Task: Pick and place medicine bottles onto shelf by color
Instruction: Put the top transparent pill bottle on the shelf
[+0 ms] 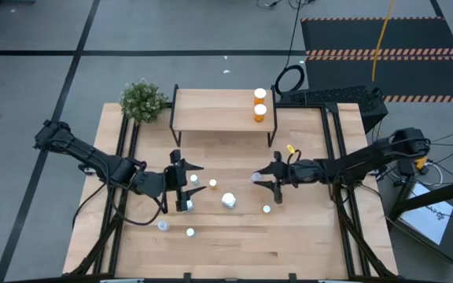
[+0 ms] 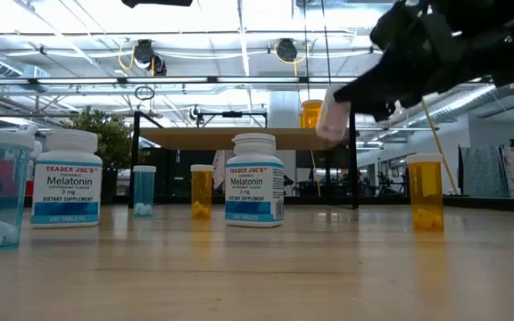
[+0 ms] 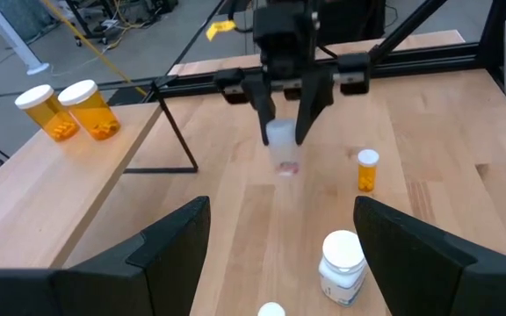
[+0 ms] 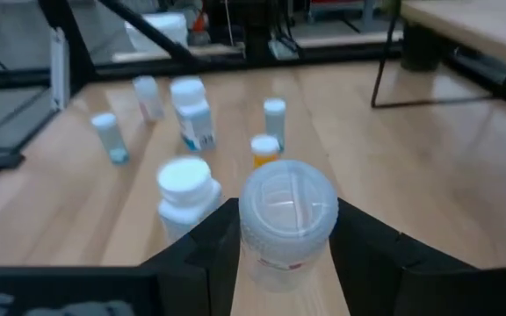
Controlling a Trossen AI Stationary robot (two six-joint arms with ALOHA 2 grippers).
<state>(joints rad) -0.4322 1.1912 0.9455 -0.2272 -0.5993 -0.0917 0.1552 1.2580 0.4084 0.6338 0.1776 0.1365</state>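
Observation:
My right gripper (image 1: 259,179) is shut on a pale, clear-bodied medicine bottle (image 4: 286,211) with a white cap, held in the air over the table's middle. It also shows in the left wrist view, the bottle (image 3: 281,145) at the fingertips. The shelf (image 1: 219,110) stands at the table's far side with two orange bottles (image 1: 259,104) standing on its right end. My left gripper (image 1: 187,185) hovers open left of the middle and touches nothing. Several more bottles stand on the table between the arms. My right gripper pinches the bottle's body just below the cap (image 4: 251,253) between its two fingers, one on each side. The fingers come nearly level from the table's right side. The bottle is lifted clear of the table, its cap (image 4: 288,200) turned toward the wrist camera.
A large white bottle (image 1: 229,200) and small capped bottles (image 1: 267,209) (image 1: 212,183) (image 1: 190,232) (image 1: 163,226) stand on the table's middle and near part. A potted plant (image 1: 142,100) sits left of the shelf. Black frame rails (image 1: 333,157) run along both table sides.

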